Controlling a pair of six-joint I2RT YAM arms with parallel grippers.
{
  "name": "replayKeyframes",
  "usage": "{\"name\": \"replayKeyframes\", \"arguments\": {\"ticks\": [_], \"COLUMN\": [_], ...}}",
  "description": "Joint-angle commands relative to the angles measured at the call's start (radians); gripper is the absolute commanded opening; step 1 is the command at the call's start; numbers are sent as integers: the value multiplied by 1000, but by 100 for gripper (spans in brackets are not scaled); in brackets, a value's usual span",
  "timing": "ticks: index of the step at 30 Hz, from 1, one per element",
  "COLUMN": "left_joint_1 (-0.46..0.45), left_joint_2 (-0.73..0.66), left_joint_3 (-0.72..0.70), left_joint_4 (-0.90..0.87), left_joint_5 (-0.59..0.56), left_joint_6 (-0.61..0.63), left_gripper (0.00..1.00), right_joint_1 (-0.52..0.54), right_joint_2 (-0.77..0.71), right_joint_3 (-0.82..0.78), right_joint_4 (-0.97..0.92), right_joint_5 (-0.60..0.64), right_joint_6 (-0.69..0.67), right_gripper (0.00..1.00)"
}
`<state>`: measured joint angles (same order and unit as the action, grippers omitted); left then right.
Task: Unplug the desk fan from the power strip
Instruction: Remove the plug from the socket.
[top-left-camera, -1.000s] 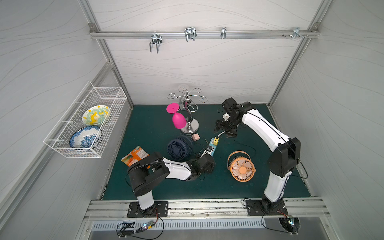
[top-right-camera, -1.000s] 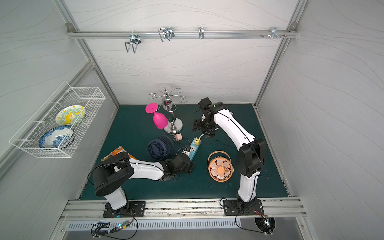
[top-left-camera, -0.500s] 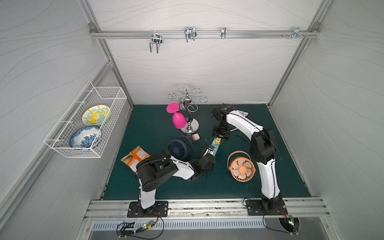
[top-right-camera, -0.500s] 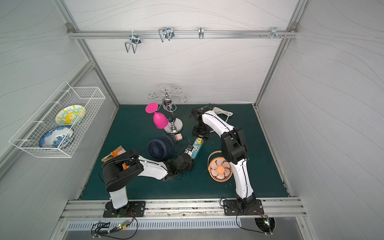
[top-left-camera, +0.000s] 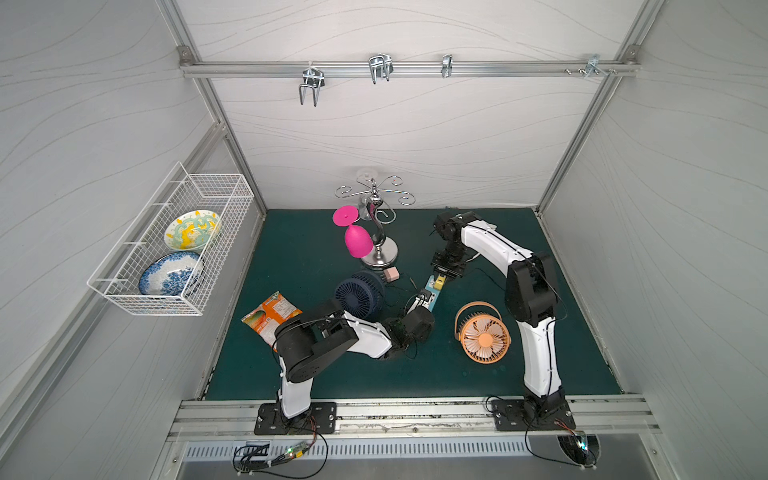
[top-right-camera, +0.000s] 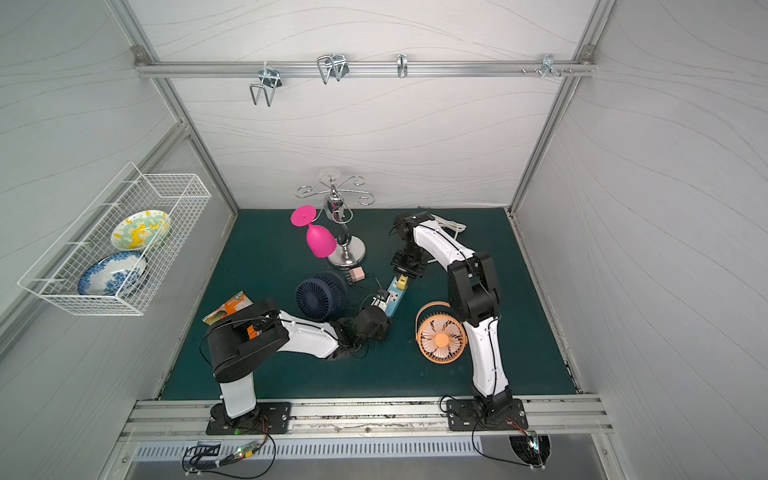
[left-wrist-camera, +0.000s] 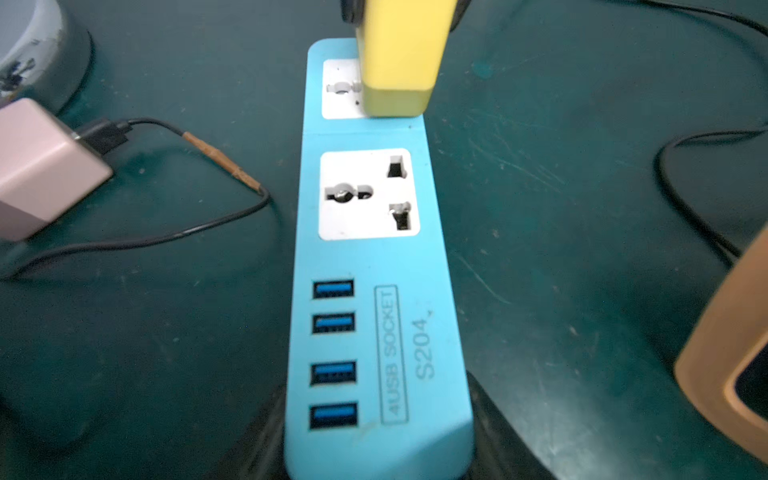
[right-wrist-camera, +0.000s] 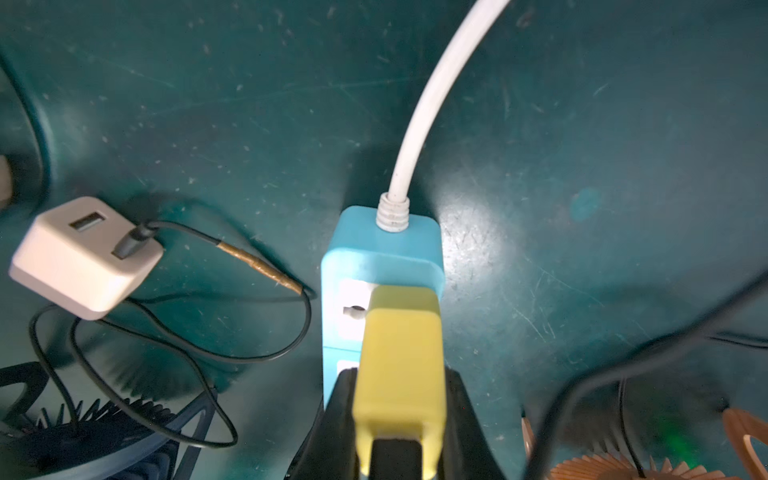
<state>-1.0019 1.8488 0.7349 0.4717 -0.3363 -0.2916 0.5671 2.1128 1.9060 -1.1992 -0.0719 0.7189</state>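
Since the earlier frame, the right arm (top-left-camera: 494, 245) has folded inward, bringing the right gripper (top-left-camera: 444, 275) down over the power strip (top-left-camera: 433, 296), and the left gripper (top-left-camera: 419, 302) has stayed at the strip's 7 o'clock end. In both top views the strip's long axis runs 7 to 1 o'clock; the right gripper sits at the 1 o'clock end. The navy desk fan (top-left-camera: 358, 293) stands at 9 o'clock of the strip, apart from it. Right jaws flank a yellow plug (right-wrist-camera: 399, 365) seated beside the white cord (right-wrist-camera: 424, 104); whether they grip it cannot be told. Extraction likely requires a pull square to the strip face. All views show the fan's pink adapter (left-wrist-camera: 41, 170) lying loose on the mat (left-wrist-camera: 561, 208).
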Motion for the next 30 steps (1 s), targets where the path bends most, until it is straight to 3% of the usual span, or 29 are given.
{"name": "replayKeyframes", "arguments": {"ticks": [1,4,10,13,15,22,27,30], "left_joint_1": [-17,-26,-29,-29,-29,-29,-30,-33], "left_joint_2": [19,27,34,37,44,59,65,63], "left_joint_3": [14,31,38,51,58,42,55,54], "left_joint_4": [4,-28,-36,-86,-107,-126,-141,-147], "left_joint_5": [-2,-9,-18,-17,-14,1,15,14], "left_joint_6": [-7,-6,-24,-22,-24,-51,-40,-39], "left_gripper": [14,7,3,0,0,0,0,0], "right_joint_1": [-8,-10,-18,-16,-24,-115,-43,-35], "right_joint_2": [43,69,102,112,102,10,121,182], "right_joint_3": [21,32,50,54,55,-45,199,318], "right_joint_4": [-29,-25,-19,-18,-21,55,-101,-167], "right_joint_5": [32,36,26,8,9,-78,4,-33], "right_joint_6": [17,20,32,35,35,88,46,39], "right_gripper": [73,69,49,16,0,0,0,0]}}
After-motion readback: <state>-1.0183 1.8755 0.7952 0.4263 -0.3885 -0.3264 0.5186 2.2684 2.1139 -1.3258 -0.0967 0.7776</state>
